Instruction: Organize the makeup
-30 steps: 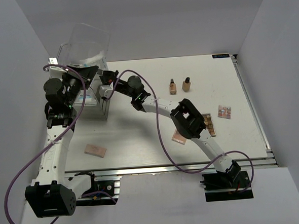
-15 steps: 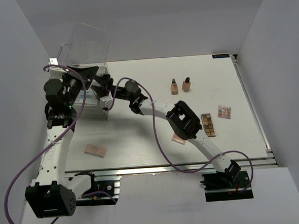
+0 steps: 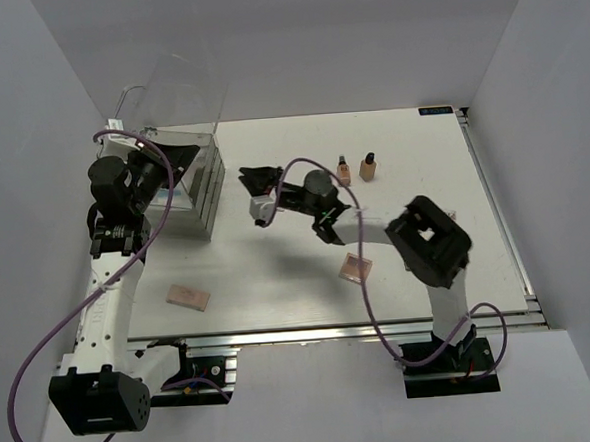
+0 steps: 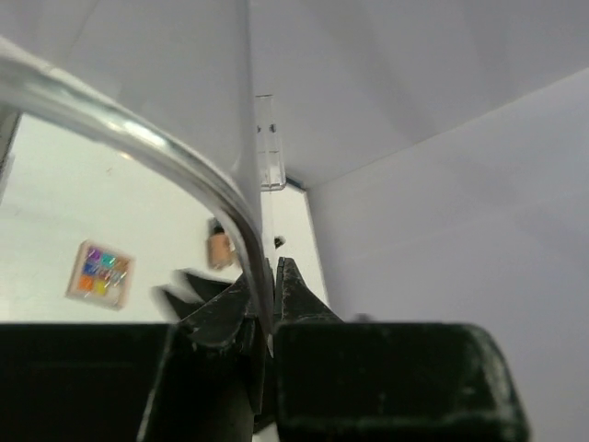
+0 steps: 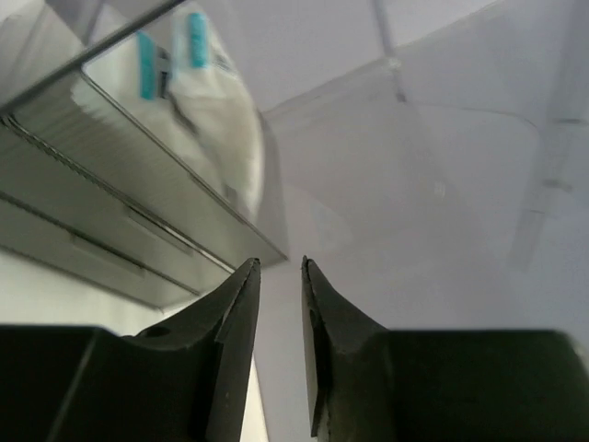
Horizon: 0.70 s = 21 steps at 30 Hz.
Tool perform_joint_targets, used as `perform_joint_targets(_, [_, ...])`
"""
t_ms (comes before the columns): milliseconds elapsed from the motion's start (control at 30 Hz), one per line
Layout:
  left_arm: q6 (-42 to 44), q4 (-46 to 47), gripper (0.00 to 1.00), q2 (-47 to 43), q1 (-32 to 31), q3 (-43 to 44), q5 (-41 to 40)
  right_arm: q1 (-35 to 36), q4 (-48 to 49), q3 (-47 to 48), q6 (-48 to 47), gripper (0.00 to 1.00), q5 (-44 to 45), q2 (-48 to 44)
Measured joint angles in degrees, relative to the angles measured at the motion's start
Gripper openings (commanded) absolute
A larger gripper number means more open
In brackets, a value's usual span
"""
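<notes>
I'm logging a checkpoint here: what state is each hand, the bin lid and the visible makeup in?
bin lid: raised open.
left hand: shut on the bin lid.
right hand: slightly open, empty.
beige bottles: upright, caps on.
peach compacts: lying flat, closed.
white-blue packet: inside the bin.

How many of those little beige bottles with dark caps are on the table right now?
2. One beige bottle stands at the table's far middle, the other just right of it. The right arm may hide more.
</notes>
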Motion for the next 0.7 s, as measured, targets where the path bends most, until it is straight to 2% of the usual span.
perform_joint_targets(100, [2.3, -6.6, 0.1, 0.0, 0.0, 2.4, 0.2, -1.6, 1.5, -9.5, 2.3, 0.3, 1.0, -10.3])
perform_joint_targets(133, [3.2, -9.7, 0.28, 0.0, 0.0, 3.7, 0.3, -2.1, 2.0, -12.4, 3.2, 0.3, 1.6, -13.6])
perform_joint_targets(200, [4.7, -15.1, 0.55, 0.3, 0.0, 5.9, 0.3, -2.5, 2.8, -16.6, 4.5, 0.3, 2.3, -18.2])
perform_joint_targets(233, [5.8, -18.0, 0.81, 0.3, -0.1, 7.1, 0.4, -2.6, 3.1, -18.2, 5.0, 0.3, 2.5, -19.7])
perform_joint_targets(267, [6.4, -21.9, 0.96, 0.4, -0.1, 8.2, 0.4, -2.5, 3.3, -20.0, 5.5, 0.31, 2.7, -21.1])
perform_joint_targets(433, [9.6, -34.9, 0.98, 0.6, 0.0, 12.3, -2.0, -2.4, 2.2, -23.7, 7.6, 0.32, 4.6, -22.1])
perform_joint_targets(533, [11.6, -44.3, 0.98, 1.0, -0.2, 15.9, -3.7, -2.4, 0.0, -23.6, 9.4, 0.39, 5.6, -22.0])
perform_joint_targets(700, [16.4, -60.4, 0.98, 2.3, -0.2, 24.2, -9.6, -2.5, -12.7, -18.1, 13.1, 0.48, 5.1, -22.0])
